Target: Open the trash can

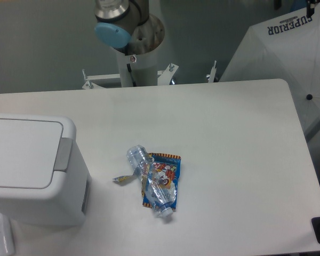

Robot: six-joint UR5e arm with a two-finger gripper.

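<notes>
Presently, findings as follows.

Trash can (29,165): large white boxy bin with rounded corners, standing on the table at the left edge of the view; partly cut off by the frame on its left.
Lid: flat, inset, lying closed and level in the top of the trash can; a grey strip (63,154) runs along its right edge.
Crushed bottle (149,180): clear plastic, lying on its side to the right of the trash can, apart from it, cap end pointing toward the near edge of the table.
Snack wrapper (164,178): blue, printed, flat on the table right of the trash can, lying under the bottle and touching it.
Table (229,133): white top, carrying the trash can and both litter items.
Robot arm (125,24): grey joint with a blue cap, at the far side of the table, beyond and to the right of the trash can, well apart from it.
Gripper: only its fingertips in view, at the top right edge; state of jaws cannot be told.
White umbrella (288,48): off the table's far right corner, well apart from the trash can, printed "SUPERIOR".
</notes>
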